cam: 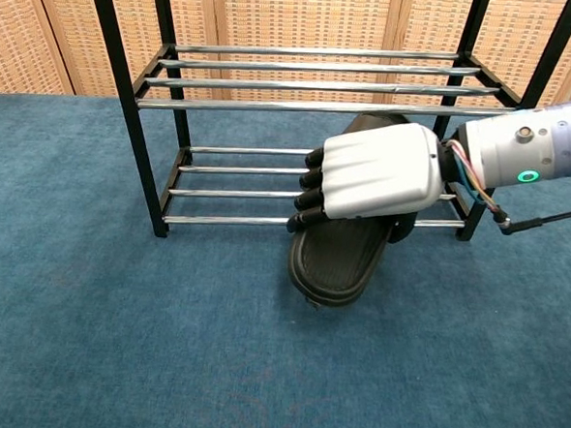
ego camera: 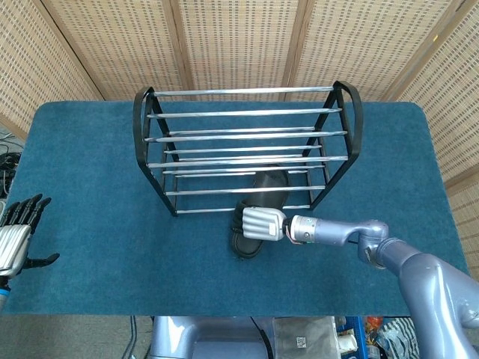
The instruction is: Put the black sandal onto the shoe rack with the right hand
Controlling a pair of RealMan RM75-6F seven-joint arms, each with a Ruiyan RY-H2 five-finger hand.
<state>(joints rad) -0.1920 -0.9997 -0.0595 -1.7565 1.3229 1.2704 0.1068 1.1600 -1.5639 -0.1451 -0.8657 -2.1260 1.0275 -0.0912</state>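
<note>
My right hand grips the black sandal across its strap. The sandal is tilted, its toe end lying over the front bars of the lower shelf of the shoe rack, its heel end hanging out in front, near the blue cloth. The rack is black-framed with chrome bars and three shelves, standing at the table's middle back. My left hand rests at the far left edge of the table, fingers spread, holding nothing.
Blue cloth table with woven screens behind it. The right forearm reaches in from the front right corner across the table's front.
</note>
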